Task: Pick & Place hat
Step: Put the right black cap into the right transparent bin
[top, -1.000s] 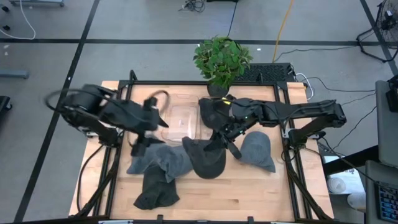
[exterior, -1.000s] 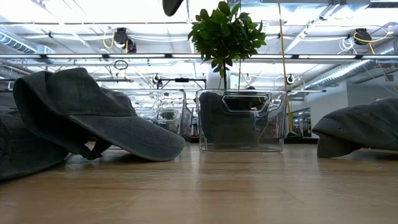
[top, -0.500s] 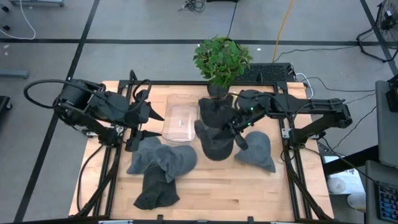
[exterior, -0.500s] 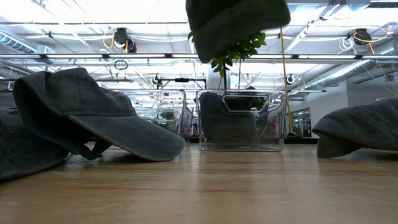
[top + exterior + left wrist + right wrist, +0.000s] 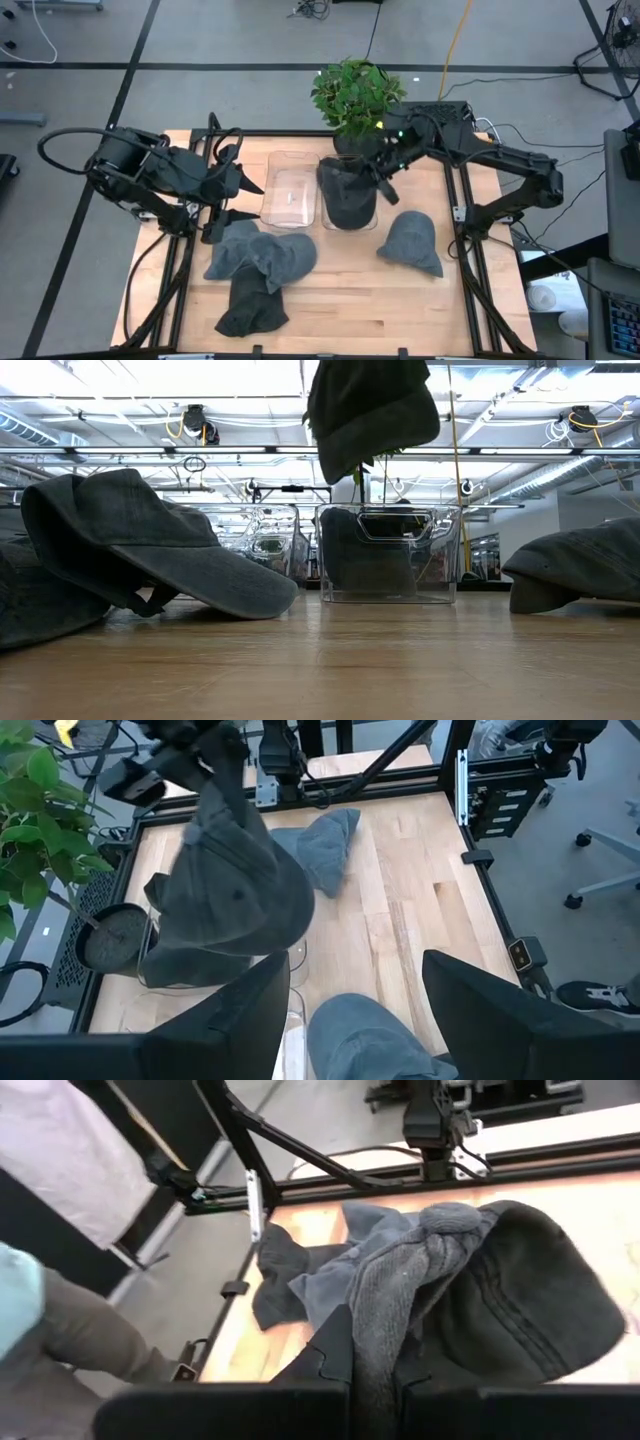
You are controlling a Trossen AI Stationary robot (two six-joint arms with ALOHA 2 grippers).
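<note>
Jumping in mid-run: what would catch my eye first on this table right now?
The dark hat dangling from the right gripper, shut on it, right above the clear bin that already holds hats, in front of the potted plant. Next, the heap of grey hats at the table's front left, near the waiting open left gripper.

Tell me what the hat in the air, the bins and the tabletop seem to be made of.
Hat held by the right tool: soft dark grey cloth, probably washed cotton; it droops and shows stitched seams. Bins: clear, glossy hard plastic; the contents show through the walls. Tabletop: light wood, likely butcher-block; strips and grain are visible, with a low sheen.
</note>
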